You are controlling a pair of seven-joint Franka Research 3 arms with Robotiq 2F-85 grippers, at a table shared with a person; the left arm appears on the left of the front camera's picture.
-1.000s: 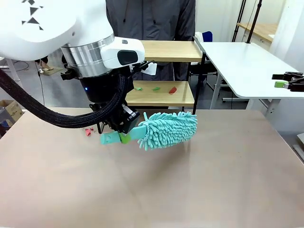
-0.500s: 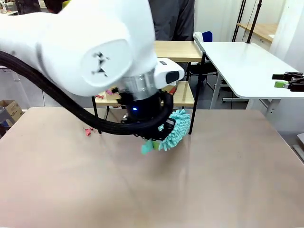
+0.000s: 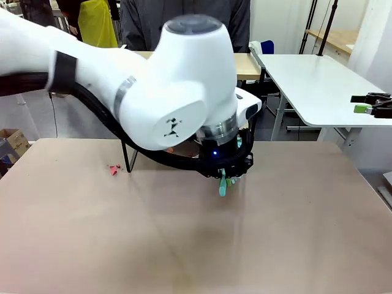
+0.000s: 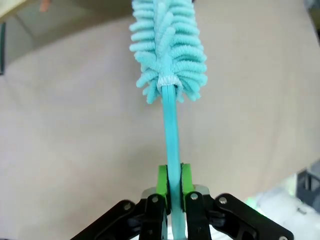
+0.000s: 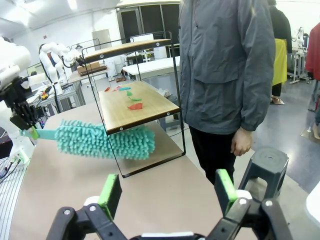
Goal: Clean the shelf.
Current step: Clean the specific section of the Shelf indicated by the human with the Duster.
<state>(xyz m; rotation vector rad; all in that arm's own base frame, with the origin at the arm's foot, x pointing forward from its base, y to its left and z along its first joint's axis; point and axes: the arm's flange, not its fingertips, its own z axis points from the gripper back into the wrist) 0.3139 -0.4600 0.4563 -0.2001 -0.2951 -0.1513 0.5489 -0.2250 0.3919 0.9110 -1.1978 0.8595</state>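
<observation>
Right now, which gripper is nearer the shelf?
Left. The left gripper is close beside the shelf, its duster at the lower board; the right gripper, jaws open, stands farther off.

L arm (image 3: pixel 184 61) — glossy white shell, black band, black corrugated cable (image 3: pixel 24 84), small black triangle marks, blue LED (image 3: pixel 214 153) at wrist. R gripper (image 5: pixel 167 190): black links w/ green pads (image 5: pixel 111 192). Person (image 5: pixel 225 65) — grey jacket, dark trousers.

Small two-tier shelf (image 5: pixel 131 119), light wooden boards in a thin black frame, stands upright on the counter (image 5: pixel 60 190) (coloured scraps (image 5: pixel 134 105) on its lower board).
</observation>
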